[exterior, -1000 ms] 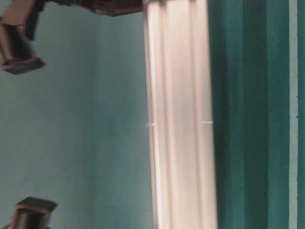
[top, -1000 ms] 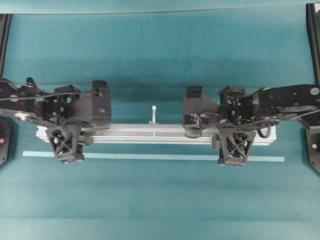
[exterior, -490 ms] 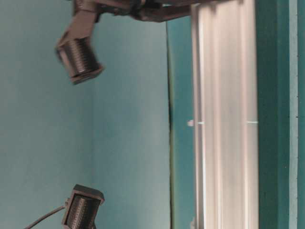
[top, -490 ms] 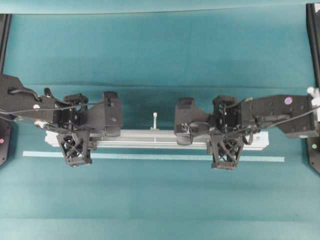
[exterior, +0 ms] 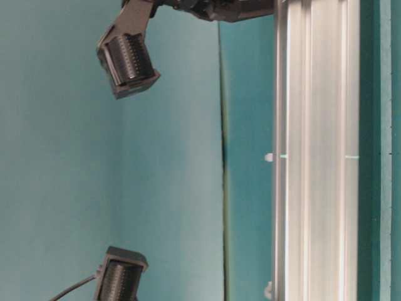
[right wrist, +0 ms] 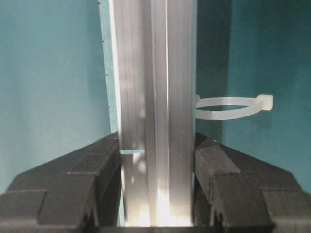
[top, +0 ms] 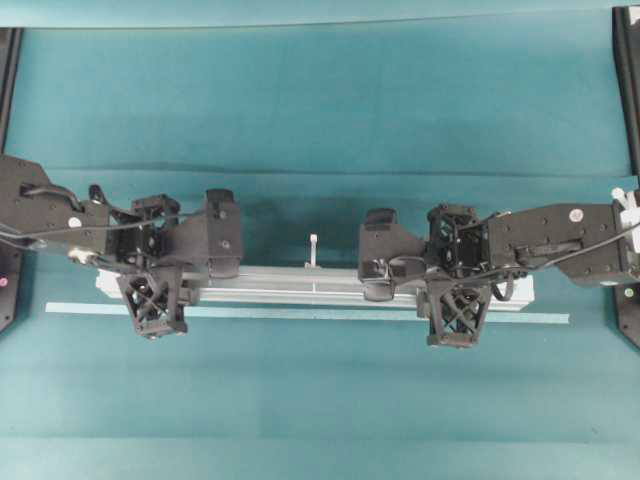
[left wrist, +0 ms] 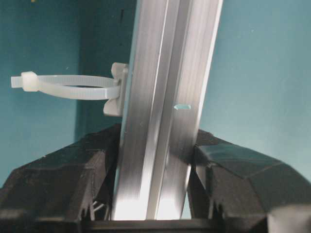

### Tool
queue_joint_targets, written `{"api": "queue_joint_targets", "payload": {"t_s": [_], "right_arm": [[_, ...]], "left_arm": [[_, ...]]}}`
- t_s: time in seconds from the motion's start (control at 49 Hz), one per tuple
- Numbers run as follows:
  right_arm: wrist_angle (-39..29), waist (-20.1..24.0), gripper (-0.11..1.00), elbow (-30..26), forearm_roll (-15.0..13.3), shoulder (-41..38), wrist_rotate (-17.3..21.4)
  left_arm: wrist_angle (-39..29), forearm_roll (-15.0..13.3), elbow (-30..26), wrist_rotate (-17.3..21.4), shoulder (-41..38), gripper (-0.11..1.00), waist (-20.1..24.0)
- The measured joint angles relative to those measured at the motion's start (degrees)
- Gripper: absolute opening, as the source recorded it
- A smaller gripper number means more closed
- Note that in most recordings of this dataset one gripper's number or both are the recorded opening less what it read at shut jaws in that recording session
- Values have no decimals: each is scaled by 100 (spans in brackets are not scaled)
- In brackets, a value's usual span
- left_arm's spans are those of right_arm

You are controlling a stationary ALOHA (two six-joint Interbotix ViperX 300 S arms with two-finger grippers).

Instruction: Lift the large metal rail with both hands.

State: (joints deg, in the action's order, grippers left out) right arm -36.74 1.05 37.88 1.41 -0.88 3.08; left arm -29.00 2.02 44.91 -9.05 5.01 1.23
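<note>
Between both jaws, rail (top: 300, 285).

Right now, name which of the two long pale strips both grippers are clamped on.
The grooved silver metal rail: the left gripper and right gripper clamp its ends. The thin flat tape strip lies ungripped beside it.

Between the left claw (top: 152, 300) and the right claw (top: 455, 305), the metal rail (top: 315, 287) bars the way across, with a white zip-tie loop attached to its back side. In front of both claws lies a flat pale tape strip (top: 300, 313). Beyond that, bare teal counter (top: 320, 400) extends front and back.
</note>
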Motion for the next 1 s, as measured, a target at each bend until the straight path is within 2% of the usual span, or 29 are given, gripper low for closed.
{"api": "queue_joint_targets", "payload": {"t_s": [1.0], "right_arm": [[281, 9, 38, 185, 9, -158, 0]], "left_arm": [[545, 0, 141, -62, -229, 37, -79]]}}
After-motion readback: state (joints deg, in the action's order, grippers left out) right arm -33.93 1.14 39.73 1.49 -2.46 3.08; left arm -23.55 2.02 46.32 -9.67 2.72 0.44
